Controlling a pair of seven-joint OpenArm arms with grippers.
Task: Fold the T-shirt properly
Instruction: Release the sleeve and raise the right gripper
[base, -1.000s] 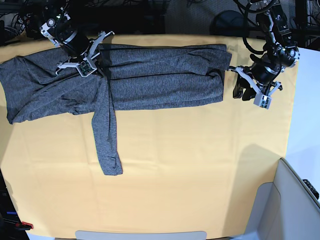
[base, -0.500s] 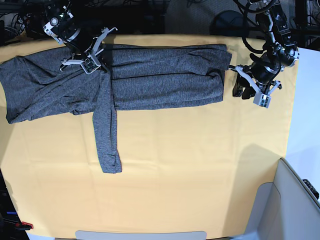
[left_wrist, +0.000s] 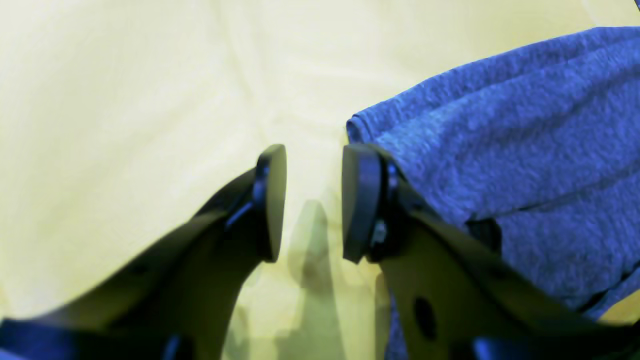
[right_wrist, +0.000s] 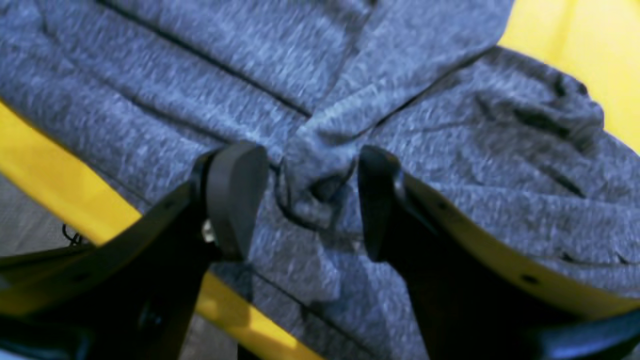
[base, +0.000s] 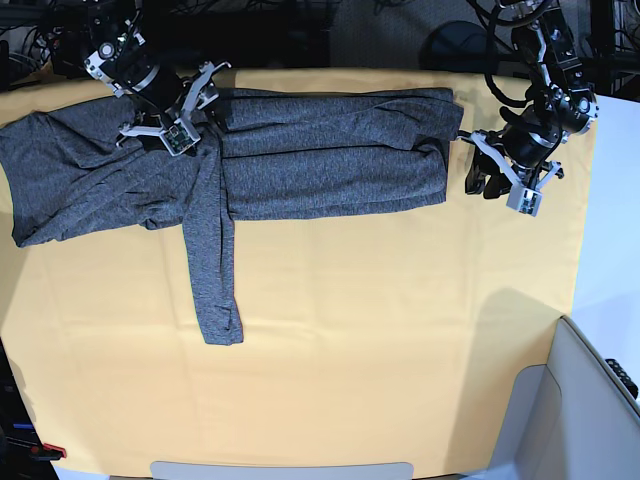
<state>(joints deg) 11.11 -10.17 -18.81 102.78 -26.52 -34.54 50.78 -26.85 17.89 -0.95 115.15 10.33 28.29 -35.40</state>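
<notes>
The charcoal-grey T-shirt (base: 330, 150) lies folded lengthwise along the far part of the yellow tablecloth (base: 400, 350). One long sleeve (base: 215, 270) trails toward the near side. My right gripper (base: 200, 112) hovers over the shirt where that sleeve starts. In the right wrist view it (right_wrist: 312, 200) is open, and a small pucker of T-shirt (right_wrist: 450, 150) fabric stands loose between the jaws. My left gripper (base: 482, 182) is just off the shirt's right end. It (left_wrist: 312, 200) is open over bare cloth, with one finger beside the T-shirt (left_wrist: 525, 125) edge.
A pale grey bin (base: 580, 400) stands at the near right corner. A grey strip (base: 280, 470) lies along the near edge. Dark cables and equipment run behind the table's far edge. The tablecloth's right edge is close beyond my left arm.
My right gripper has opened and let go of the shirt fabric at the sleeve's top, shifting slightly. The left gripper has stayed in place.
</notes>
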